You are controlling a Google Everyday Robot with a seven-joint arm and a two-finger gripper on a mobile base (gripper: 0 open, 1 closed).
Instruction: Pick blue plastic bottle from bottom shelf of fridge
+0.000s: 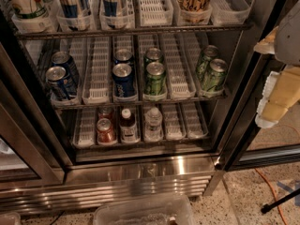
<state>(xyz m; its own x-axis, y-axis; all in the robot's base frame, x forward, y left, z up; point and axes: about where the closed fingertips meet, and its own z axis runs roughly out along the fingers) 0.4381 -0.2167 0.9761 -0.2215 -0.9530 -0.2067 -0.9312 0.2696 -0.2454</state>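
The blue plastic bottle [127, 125] stands upright on the bottom shelf [172, 123] of the fridge [140, 177]. It has a white cap, dark liquid and a white-and-blue label, and sits in the third lane from the left. A red can [106, 131] stands to its left with another behind it. A clear water bottle [153, 123] stands to its right. My gripper [276, 100], cream-coloured, hangs at the right edge of the view, outside the fridge, well right of the bottle and a little above it.
The rack above holds blue cans [123, 79] and green cans [155, 77]. The top rack holds tall cans. The black door frame [243, 102] stands between gripper and shelves. A clear plastic bin [145, 212], an orange cable [269, 191] and a black stand leg [281, 201] are on the floor.
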